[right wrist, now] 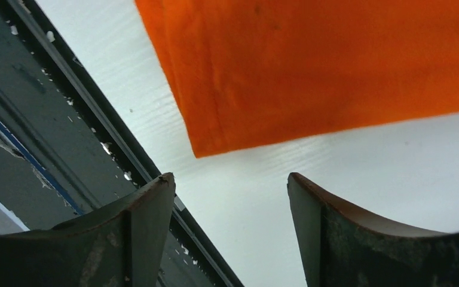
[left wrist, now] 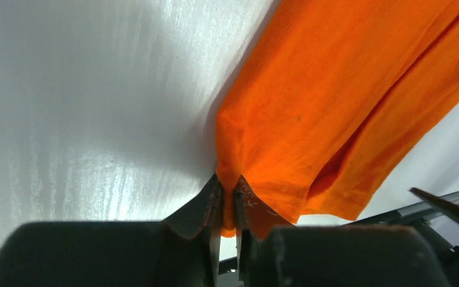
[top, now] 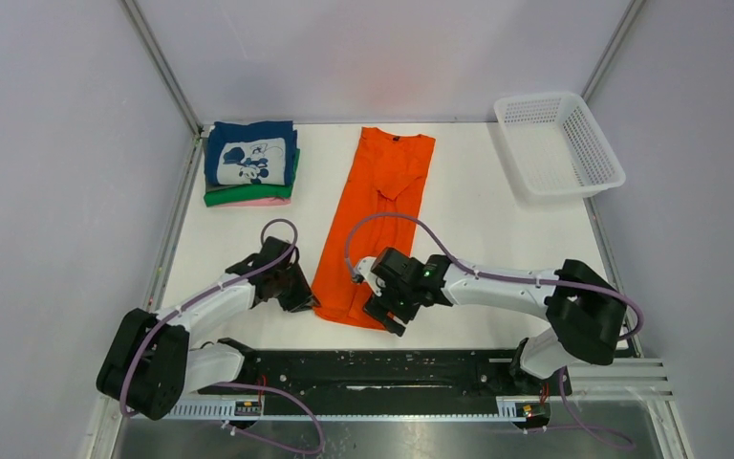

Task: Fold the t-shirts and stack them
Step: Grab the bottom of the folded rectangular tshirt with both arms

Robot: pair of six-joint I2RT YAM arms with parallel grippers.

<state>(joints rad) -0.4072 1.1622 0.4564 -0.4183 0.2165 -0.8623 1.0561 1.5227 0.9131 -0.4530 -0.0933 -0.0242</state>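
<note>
orange t-shirt (top: 375, 225), white table (top: 521, 225), grey walls (top: 57, 143)

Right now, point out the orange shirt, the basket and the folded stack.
orange shirt (top: 382, 191), top view, mid cloth
basket (top: 599, 139), top view, right rim
stack (top: 248, 153), top view, navy top shirt

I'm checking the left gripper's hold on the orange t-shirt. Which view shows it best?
Left wrist: the left gripper is pinched shut on a corner of the orange t-shirt. Top external shows the pinch only small; right wrist shows only the other near corner, ungripped.
</note>
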